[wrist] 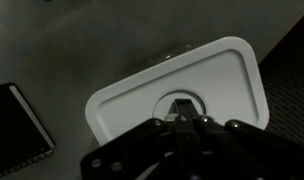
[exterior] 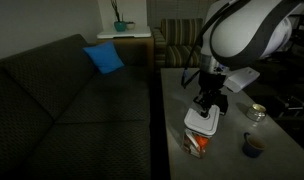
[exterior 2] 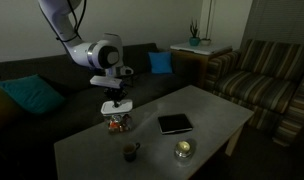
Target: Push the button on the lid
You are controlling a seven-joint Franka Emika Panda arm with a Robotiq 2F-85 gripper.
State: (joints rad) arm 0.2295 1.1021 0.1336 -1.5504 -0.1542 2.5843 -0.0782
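Note:
The white rounded-square lid (wrist: 177, 80) with a raised rim fills the wrist view. It tops a small clear container showing orange (exterior: 199, 143), which stands on the grey table in both exterior views (exterior 2: 117, 124). A round button (wrist: 181, 101) sits in the lid's middle. My gripper (wrist: 179, 112) is shut, its fingertips together on the button. In both exterior views the gripper (exterior: 206, 105) (exterior 2: 114, 102) points straight down on top of the lid (exterior: 201, 122).
A flat black square object (exterior 2: 175, 124) lies on the table (exterior 2: 207, 108), also at the left edge of the wrist view (wrist: 17, 125). A dark cup (exterior 2: 131, 151) and a round glass dish (exterior 2: 183, 149) stand nearby. A dark sofa (exterior: 62, 100) flanks the table.

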